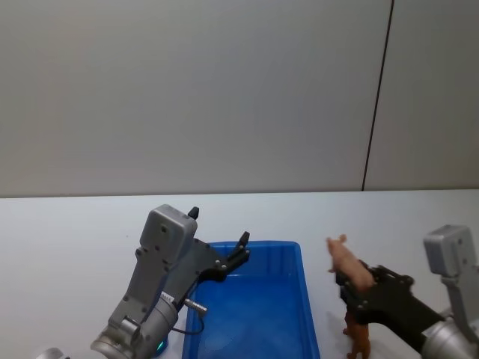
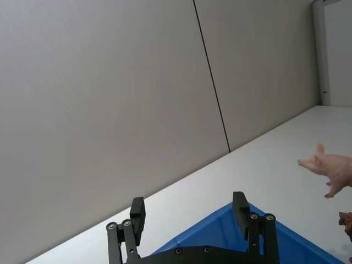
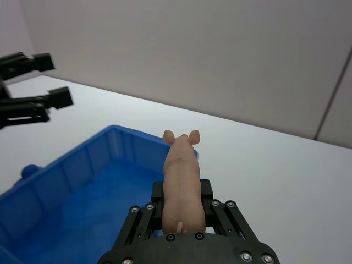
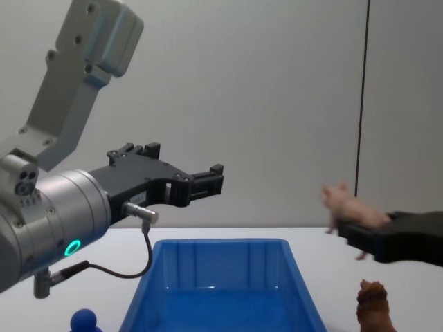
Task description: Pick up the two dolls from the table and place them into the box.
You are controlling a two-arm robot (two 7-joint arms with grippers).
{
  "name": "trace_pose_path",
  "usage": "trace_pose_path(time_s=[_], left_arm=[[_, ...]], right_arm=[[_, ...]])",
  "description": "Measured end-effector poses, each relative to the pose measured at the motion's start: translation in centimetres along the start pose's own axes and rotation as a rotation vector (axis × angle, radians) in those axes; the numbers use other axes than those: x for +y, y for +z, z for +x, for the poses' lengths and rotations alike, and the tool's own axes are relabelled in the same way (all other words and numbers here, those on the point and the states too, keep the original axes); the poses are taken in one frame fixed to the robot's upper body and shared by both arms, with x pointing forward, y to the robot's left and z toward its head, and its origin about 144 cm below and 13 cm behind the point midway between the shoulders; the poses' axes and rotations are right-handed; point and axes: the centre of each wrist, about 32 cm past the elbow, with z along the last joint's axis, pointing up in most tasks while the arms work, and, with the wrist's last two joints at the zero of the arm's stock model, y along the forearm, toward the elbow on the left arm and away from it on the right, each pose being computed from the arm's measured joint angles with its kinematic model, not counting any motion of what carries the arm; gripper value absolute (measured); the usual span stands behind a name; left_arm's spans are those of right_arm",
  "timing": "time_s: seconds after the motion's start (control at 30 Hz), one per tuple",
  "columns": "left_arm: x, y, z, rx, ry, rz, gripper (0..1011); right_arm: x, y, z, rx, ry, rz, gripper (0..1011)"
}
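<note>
The pale pink pig (image 1: 346, 262) is held above the white table (image 1: 75, 239), just right of the box. My right gripper (image 1: 352, 280) is shut on its body. In the right wrist view the pig (image 3: 181, 176) points toward the box's far right corner. The brown lion (image 1: 358, 340) stands on the table under that gripper, right of the box; it also appears low in the chest view (image 4: 374, 304). The bright blue box (image 1: 262, 244) sits in the middle with nothing visible inside. My left gripper (image 2: 188, 203) hangs open above the box's far left corner.
A small blue ball-topped thing (image 4: 84, 319) rests on the table left of the box. A grey wall rises behind the table's far edge. White tabletop stretches to both sides and beyond the box.
</note>
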Motion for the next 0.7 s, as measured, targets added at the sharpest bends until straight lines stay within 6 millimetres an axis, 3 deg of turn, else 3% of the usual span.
trace_pose_path(time_s=[0.47,0.67,0.7], left_arm=[[0.0,0.0,0.0,0.000,0.000,0.000,1001],[0.0,0.0,0.0,0.000,0.000,0.000,1001],[0.0,0.0,0.0,0.000,0.000,0.000,1001]], right_arm=[[4.7,0.1,-0.9,0.040,0.204,-0.009,373],[6.9,-0.3,-1.3,0.066,0.271,-0.033,520],[7.2,-0.4,-1.4,0.069,0.276,-0.036,590]])
